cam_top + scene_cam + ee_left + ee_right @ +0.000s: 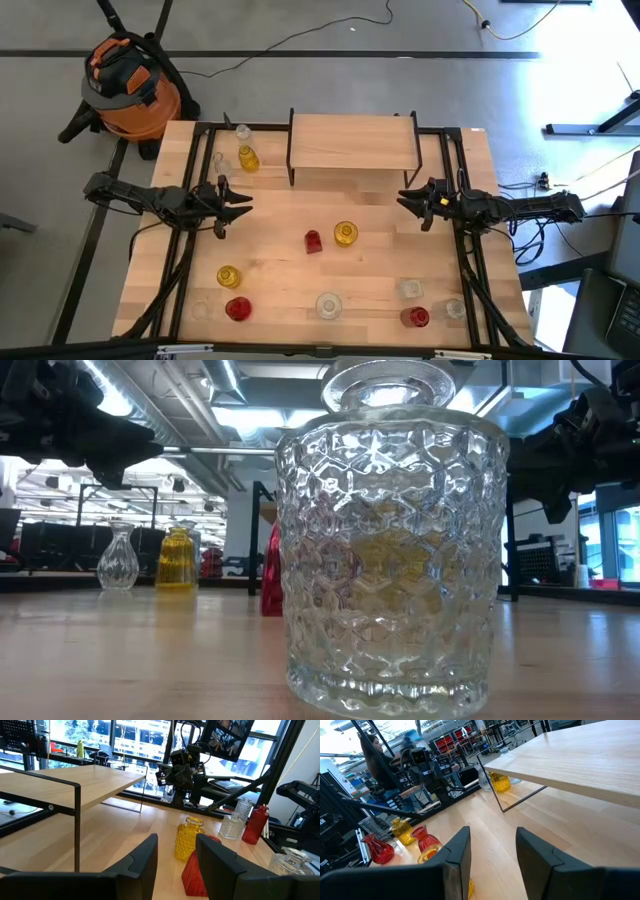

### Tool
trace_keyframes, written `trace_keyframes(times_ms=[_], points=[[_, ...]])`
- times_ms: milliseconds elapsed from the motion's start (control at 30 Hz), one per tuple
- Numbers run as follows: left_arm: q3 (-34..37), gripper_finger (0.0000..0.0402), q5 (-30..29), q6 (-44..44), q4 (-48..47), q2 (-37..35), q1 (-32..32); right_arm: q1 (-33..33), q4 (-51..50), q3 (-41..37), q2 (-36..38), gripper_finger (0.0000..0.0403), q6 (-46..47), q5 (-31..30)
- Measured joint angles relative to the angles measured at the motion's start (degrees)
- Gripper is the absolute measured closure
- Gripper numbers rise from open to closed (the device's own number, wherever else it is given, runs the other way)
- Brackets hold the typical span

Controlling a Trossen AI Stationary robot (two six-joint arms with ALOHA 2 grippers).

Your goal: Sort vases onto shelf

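Left pincer (pixel 236 203) being held released above counter (pixel 280 280), left of shelf (pixel 353 141); nothing being grasped. Right pincer (pixel 412 203) being held released at shelf's right front corner, likewise empty. Shelf top being left bare. Vases being left scattered on counter: yellow vase (pixel 248 158) beside shelf's left end, red vase (pixel 313 241) and another yellow vase (pixel 345 233) mid-counter, clear honeycomb vase (pixel 390 540) near front edge.

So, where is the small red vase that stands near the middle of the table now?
In the high view the small red vase stands on the table's centre, in front of the shelf, with a yellow vase beside it toward the right arm.
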State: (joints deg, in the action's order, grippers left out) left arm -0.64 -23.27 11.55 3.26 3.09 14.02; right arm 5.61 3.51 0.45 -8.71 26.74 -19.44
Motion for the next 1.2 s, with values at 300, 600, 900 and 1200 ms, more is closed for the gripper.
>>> trace_keyframes(times_ms=[300,600,900,1200], points=[[0.0,0.0276,0.0,0.0,0.0,0.0,0.0,0.0,0.1,0.0,0.0,0.0286,1.5,0.0],[0.0,0.0276,0.0,0.0,0.0,0.0,0.0,0.0,6.6,-0.1,0.0,0.0286,5.3,-0.7],[0.0,0.0276,0.0,0.0,0.0,0.0,0.0,0.0,18.4,-0.1,0.0,0.0286,29.6,-12.9],[0.0,0.0276,0.0,-0.1,0.0,0.0,0.0,0.0,35.1,-0.1,0.0,0.0286,31.5,-14.1]])
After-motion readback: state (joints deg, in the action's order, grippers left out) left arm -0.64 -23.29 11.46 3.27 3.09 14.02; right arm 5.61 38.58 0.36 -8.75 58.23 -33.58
